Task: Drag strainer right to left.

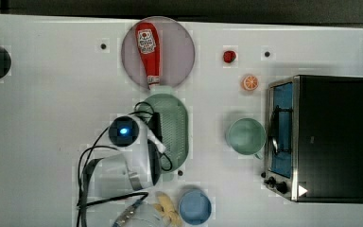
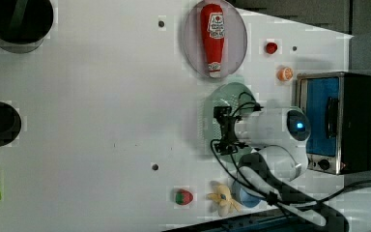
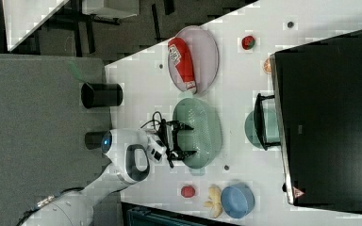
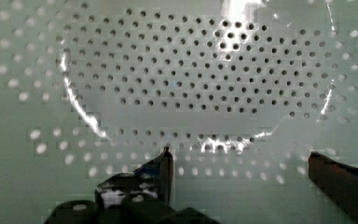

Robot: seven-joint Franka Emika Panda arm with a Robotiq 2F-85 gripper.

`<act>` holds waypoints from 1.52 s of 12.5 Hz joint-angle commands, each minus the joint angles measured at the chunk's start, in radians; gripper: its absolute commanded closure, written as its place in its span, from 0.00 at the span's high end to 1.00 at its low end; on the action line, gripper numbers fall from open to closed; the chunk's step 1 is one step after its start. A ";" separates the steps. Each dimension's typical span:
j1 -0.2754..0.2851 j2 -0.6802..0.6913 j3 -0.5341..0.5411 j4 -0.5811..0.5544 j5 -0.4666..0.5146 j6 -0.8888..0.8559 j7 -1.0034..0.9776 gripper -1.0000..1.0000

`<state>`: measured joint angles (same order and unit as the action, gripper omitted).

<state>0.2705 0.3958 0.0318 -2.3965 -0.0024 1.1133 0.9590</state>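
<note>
On the white table (image 1: 52, 118), backed by dark floor in the right view, the gripper (image 3: 185, 140) hangs spread wide over the strainer (image 3: 205, 127).

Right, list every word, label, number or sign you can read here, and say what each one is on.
Ketchup bottle: white label with printing, too blurred to read.
Toaster oven: a small triangle mark at the front corner near the knobs, no readable text.
Nothing else carries legible writing.
</note>
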 commanded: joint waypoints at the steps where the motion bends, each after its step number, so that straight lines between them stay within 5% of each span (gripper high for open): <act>1: 0.095 0.013 -0.011 0.065 -0.005 -0.015 0.115 1.00; 9: 0.246 0.123 -0.006 0.232 0.026 -0.032 0.219 1.00; 19: 0.329 0.206 0.043 0.431 0.267 -0.131 0.248 1.00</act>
<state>0.5894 0.5942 0.0747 -2.0039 0.2622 0.9771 1.1533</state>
